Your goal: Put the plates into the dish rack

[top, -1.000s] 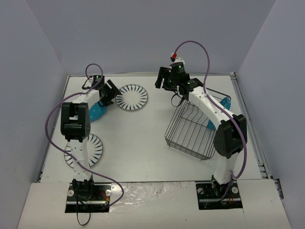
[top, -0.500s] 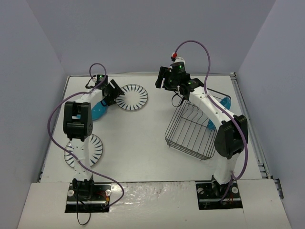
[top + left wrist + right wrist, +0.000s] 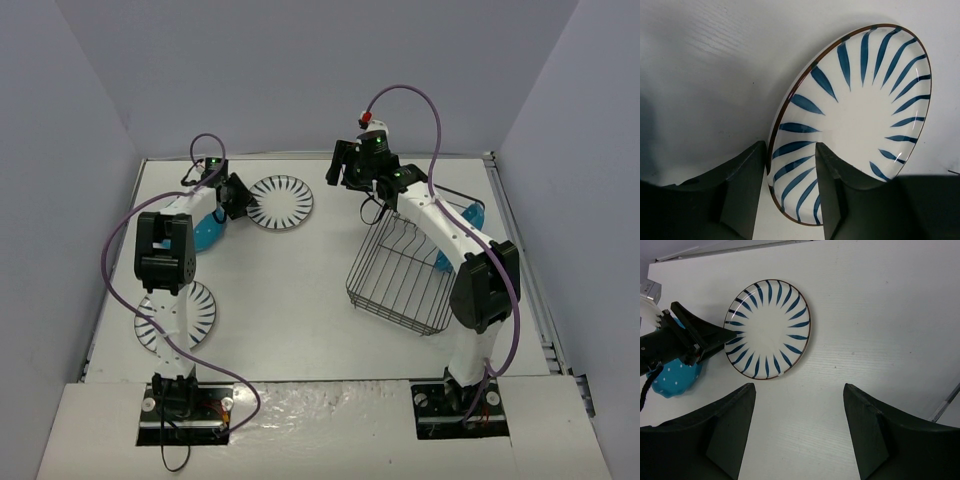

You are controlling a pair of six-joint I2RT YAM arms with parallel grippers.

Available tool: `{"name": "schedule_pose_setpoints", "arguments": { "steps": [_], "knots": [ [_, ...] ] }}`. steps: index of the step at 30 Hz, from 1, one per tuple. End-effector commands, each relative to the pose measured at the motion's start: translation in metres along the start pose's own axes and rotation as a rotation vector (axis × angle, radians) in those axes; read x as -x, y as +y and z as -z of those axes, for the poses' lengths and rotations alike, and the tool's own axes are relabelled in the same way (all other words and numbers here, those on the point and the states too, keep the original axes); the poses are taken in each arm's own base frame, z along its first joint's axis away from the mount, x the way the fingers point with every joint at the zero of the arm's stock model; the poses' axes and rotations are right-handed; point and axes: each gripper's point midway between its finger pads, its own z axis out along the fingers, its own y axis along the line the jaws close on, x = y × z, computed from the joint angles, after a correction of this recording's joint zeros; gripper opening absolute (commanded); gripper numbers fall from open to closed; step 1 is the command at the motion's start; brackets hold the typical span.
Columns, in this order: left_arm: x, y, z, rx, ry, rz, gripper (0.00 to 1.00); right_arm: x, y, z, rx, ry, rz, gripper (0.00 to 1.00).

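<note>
A white striped plate [image 3: 282,203] lies at the back of the table and fills the left wrist view [image 3: 860,110]. My left gripper [image 3: 238,195] straddles its left rim [image 3: 790,146], one finger outside the rim and one on the plate's face, closing on it. A second striped plate [image 3: 178,316] lies under the left arm. A teal dotted plate [image 3: 204,236] sits beside the left wrist. The black wire dish rack [image 3: 400,268] stands on the right. Another teal plate [image 3: 471,218] stands on edge at the rack's right side. My right gripper [image 3: 340,166] hangs open and empty [image 3: 799,387].
The right wrist view shows the striped plate [image 3: 769,329], the left gripper [image 3: 727,335] at its rim and the teal plate [image 3: 672,377] behind it. Grey walls close in the table. The right arm reaches over the rack.
My left gripper has moved right onto the striped plate's rim and its jaws have narrowed. The plate has slid slightly right. The right arm has not moved.
</note>
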Motion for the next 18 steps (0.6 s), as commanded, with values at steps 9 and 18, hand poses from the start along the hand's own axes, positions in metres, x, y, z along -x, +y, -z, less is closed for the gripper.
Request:
{"name": "schedule_pose_setpoints", "arguments": {
  "steps": [9, 18],
  "knots": [
    [0.0174, -0.0252, 0.011, -0.063, -0.05, -0.02, 0.12, 0.0371, 0.0158, 0.0289, 0.06, -0.113, -0.001, 0.67],
    [0.0149, -0.0268, 0.0097, -0.074, -0.042, -0.009, 0.0, 0.0362, 0.0147, 0.0292, 0.057, -0.111, -0.003, 0.68]
  ]
}}
